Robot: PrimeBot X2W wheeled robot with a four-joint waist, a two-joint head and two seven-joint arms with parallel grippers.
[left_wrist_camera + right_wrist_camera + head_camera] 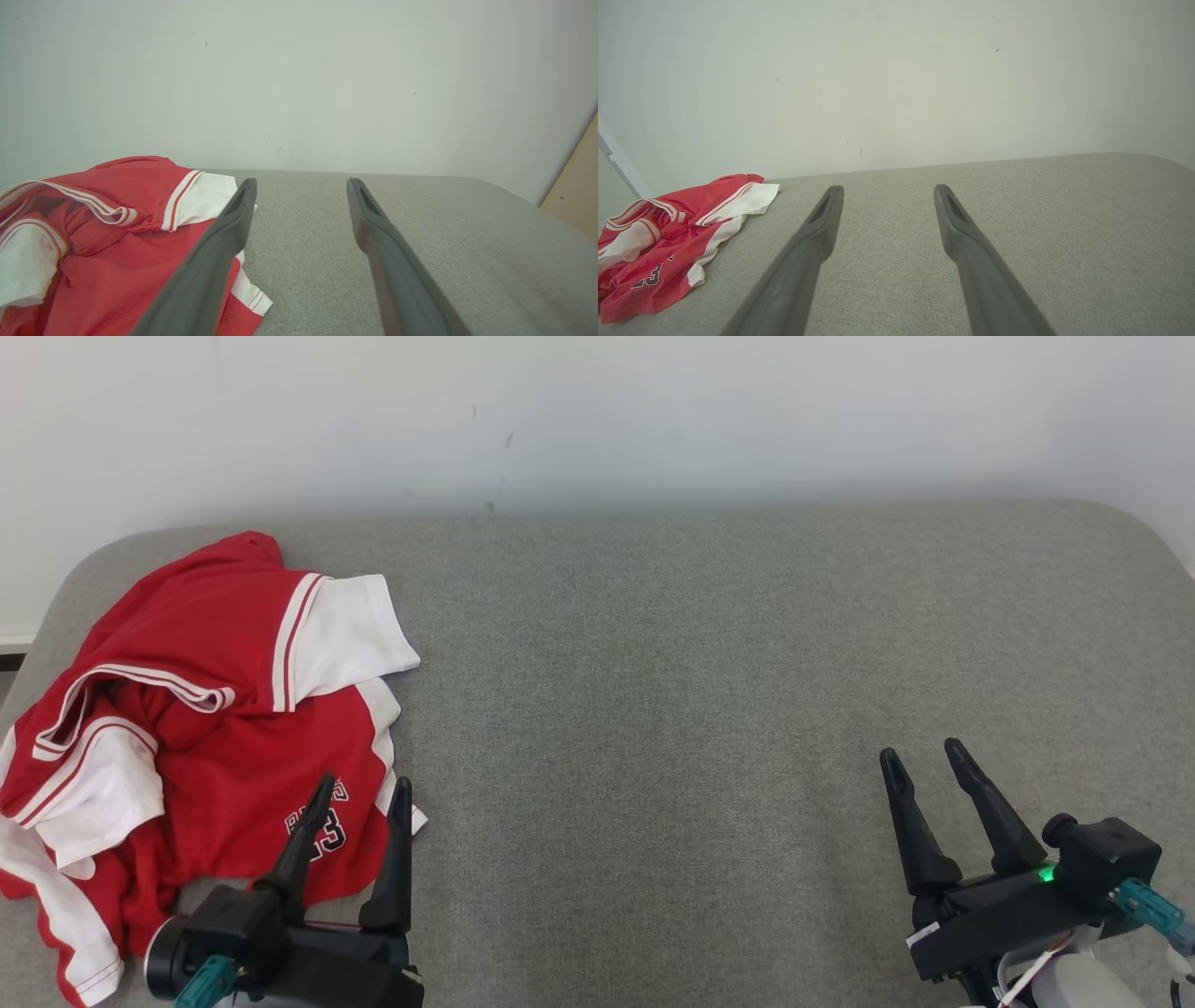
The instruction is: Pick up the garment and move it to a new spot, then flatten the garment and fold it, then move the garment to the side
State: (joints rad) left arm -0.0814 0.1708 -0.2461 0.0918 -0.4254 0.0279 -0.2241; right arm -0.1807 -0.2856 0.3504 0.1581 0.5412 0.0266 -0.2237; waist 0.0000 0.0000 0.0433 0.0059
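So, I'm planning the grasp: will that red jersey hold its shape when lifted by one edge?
Probably not: the jersey lies crumpled in soft folds, so it should droop. It looks thin, likely light. Pushed on the grey cloth surface, it may bunch rather than slide.

We see a red jersey (201,644) with white sleeves and red-and-white striped trim, crumpled in a loose, unfolded heap. A dark printed "23" faces up on its near side. It lies at the left end of the grey surface (653,709).
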